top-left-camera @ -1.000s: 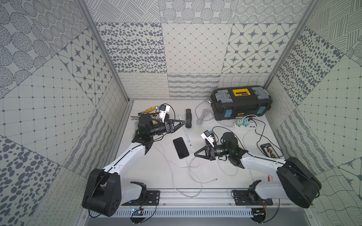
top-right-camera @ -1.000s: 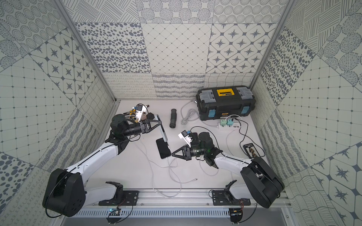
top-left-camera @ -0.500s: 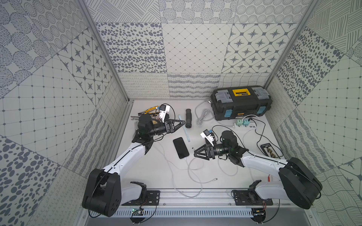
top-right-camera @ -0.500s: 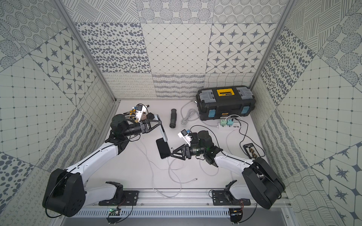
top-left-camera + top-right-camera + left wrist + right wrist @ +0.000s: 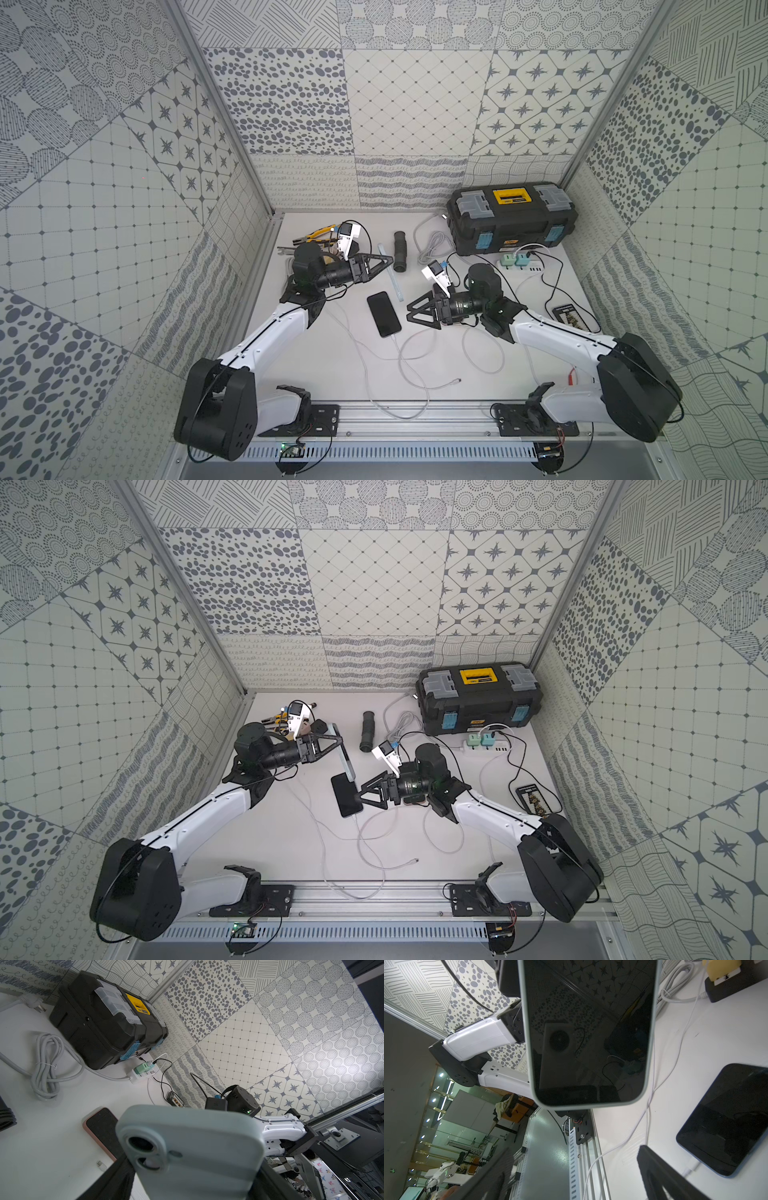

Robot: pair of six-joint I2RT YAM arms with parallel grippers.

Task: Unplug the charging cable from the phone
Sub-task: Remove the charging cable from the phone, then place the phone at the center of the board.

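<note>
My left gripper (image 5: 390,262) is shut on a pale blue-green phone (image 5: 345,756) and holds it on edge above the table. Its back fills the left wrist view (image 5: 197,1147); its dark screen (image 5: 587,1032) faces the right wrist camera. No cable is in the phone's near end. My right gripper (image 5: 410,315) stands open just in front of that end, with nothing between its fingers. The white charging cable lies in loose loops on the table, its free plug end (image 5: 457,380) towards the front rail.
A black phone (image 5: 384,313) lies flat under the grippers with its own white cable plugged in. At the back stand a black toolbox (image 5: 513,222), a power strip (image 5: 519,262), a coiled grey cord (image 5: 434,245), a black ribbed tube (image 5: 400,251) and pliers (image 5: 318,235).
The right gripper has opened from shut and moved slightly towards the back, closer to the held phone. The left arm and its phone have stayed still.
</note>
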